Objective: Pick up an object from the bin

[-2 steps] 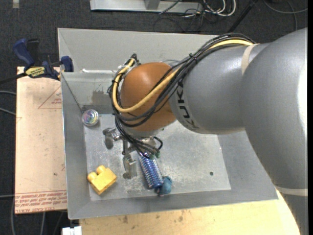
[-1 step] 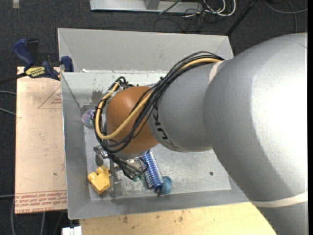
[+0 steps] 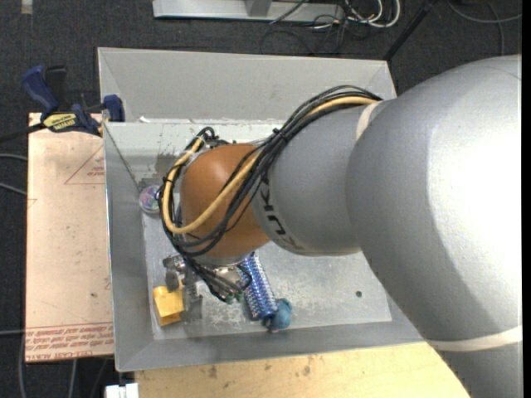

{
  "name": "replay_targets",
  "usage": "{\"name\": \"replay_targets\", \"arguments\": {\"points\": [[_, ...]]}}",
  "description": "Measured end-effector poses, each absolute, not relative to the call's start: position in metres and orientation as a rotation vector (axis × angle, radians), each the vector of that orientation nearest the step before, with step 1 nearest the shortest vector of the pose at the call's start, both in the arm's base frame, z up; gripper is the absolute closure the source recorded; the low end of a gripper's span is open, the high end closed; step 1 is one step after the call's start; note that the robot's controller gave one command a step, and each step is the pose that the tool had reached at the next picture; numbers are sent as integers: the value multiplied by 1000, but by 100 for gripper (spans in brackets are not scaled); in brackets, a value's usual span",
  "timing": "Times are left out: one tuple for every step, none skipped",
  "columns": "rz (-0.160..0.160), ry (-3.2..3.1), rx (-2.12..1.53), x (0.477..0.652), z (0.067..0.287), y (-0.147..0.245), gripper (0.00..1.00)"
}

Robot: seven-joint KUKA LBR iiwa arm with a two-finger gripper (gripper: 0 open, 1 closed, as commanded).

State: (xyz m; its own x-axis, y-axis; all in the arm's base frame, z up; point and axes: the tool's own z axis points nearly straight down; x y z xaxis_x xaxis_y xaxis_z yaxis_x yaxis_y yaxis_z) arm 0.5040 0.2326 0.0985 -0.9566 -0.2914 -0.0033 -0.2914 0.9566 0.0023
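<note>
My gripper (image 3: pixel 189 288) is low in the bin's front left corner, under the arm's orange cover. A small yellow block (image 3: pixel 168 303) lies on the bin floor right beside it, on its left, touching or nearly touching it. Just to the right of the gripper lies a blue bristly brush (image 3: pixel 260 292) with a teal tip (image 3: pixel 281 314), pointing toward the bin's front wall. Whether the yellow block is between the jaws cannot be seen.
A small round purple and clear thing (image 3: pixel 149 197) sits against the bin's left wall farther back. The arm and its cables hide the middle and right of the bin. The front wall is close below the gripper.
</note>
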Motion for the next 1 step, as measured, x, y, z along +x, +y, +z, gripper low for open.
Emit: {"name": "replay_targets", "arguments": {"points": [[5,3086,-522,528,203,238,100]]}}
